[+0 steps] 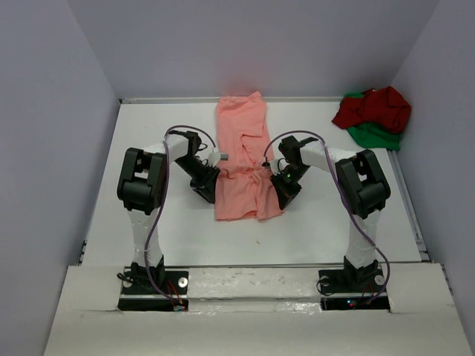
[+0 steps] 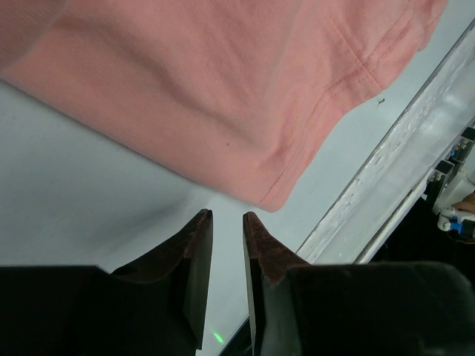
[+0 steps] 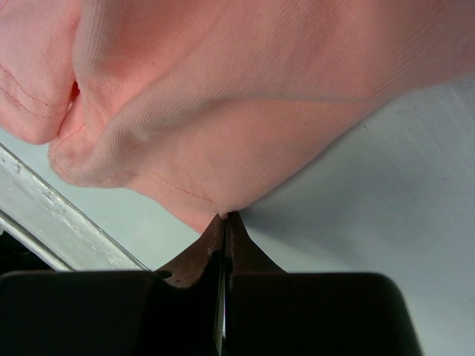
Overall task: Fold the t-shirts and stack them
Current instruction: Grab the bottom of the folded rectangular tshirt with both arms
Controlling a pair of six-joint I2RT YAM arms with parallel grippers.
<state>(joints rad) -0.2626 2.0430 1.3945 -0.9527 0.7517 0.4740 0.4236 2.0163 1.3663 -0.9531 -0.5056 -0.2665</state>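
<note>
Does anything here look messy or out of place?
The red shirt and green shirt lie crumpled together in the far right corner. The pink shirt in the middle is rumpled across its near half.

Matt woven cloth t-shirt (image 1: 241, 141); smooth white table (image 1: 334, 215).

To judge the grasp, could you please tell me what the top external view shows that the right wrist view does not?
Only top external: the dark red shirt heaped on the green shirt at the far right corner, and both arms. Only right wrist: the right gripper shut on the hem of the salmon-pink shirt. Both: the salmon-pink shirt and white table.
</note>
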